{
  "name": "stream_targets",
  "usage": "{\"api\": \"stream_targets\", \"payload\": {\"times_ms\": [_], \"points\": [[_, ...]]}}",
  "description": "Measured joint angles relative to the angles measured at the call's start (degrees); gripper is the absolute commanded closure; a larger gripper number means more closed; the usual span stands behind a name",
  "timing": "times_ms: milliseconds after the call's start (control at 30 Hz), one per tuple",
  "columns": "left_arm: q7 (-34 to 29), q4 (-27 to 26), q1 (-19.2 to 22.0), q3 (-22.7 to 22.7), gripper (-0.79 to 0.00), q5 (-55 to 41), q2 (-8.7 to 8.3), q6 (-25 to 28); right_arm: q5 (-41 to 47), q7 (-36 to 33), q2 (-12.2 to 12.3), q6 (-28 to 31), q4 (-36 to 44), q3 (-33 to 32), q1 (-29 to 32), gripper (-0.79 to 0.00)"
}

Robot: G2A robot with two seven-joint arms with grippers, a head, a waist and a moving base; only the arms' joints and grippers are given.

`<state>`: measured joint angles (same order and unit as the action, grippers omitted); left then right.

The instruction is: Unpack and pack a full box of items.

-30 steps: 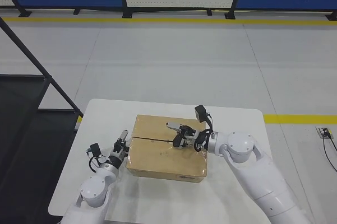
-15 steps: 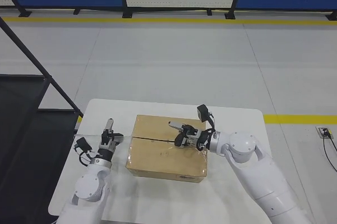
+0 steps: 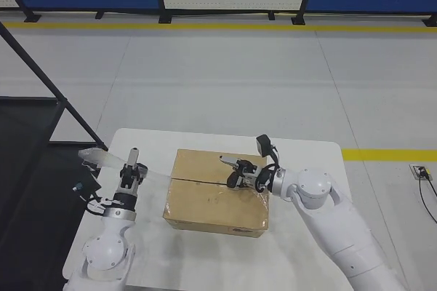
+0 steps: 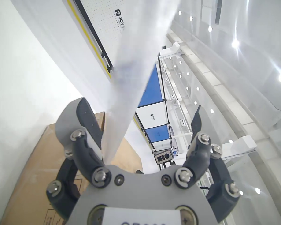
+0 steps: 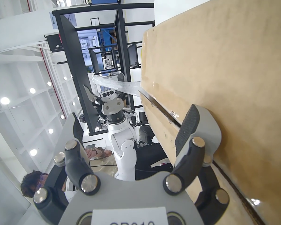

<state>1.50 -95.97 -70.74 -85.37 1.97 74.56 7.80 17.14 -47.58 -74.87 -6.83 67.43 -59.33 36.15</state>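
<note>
Box (image 3: 203,207) lies lengthwise left-right, seam along it; left jaws, right jaws wide

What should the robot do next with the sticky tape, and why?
Probably pull the left gripper a little farther from the cardboard box. The clear tape stretches from the box's seam end past that gripper, so it seems not fully peeled off. The open right gripper rests on the box top, which should steady it.

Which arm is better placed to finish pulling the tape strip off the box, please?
Probably left: the tape strip stretches from the box seam to a finger of the open left gripper, beside the box. The right gripper lies open on the box top, by the seam.
</note>
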Motion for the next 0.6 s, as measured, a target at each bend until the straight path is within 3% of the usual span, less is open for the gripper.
{"api": "stream_targets", "payload": {"times_ms": [600], "points": [[-4.7, -7.7, -0.4, 3.7, -0.785, 14.3, -0.26, 0.9, 0.4, -0.5, 0.6, 2.0, 1.4, -2.4, 2.2, -0.785]]}}
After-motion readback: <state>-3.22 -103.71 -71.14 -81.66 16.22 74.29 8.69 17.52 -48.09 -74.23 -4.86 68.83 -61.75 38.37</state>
